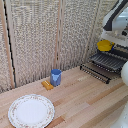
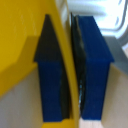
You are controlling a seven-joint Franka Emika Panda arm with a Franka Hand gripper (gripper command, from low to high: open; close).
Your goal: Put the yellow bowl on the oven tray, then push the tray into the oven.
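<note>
Nearest the exterior camera lies a white floral-rimmed plate [image 1: 31, 111] on the wooden table [image 1: 85, 97], at the view's lower left. Further right stands a blue cup [image 1: 56, 76], with a small orange block [image 1: 47, 85] just beside it. At the far right sits the baking sheet [image 1: 107, 62], its ribbed bars projecting from the oven [image 1: 116, 50], whose body is largely cut off by the frame edge. The yellow dish [image 1: 105, 45] is over the rear of the sheet; whether it rests on the bars or hangs just above cannot be told. The arm reaches down to it from above.

The wrist view shows the grabber [image 2: 70, 75] with its blue fingers [image 2: 92, 70] clamped on the dish rim [image 2: 62, 55], one finger inside the wall and one outside.

Judgement: the step in hand is setting the dish on the sheet. The next move calls for confirming that the dish is seated, parting the jaws gently, lifting clear, then moving to the sheet's front rim for the push.
</note>
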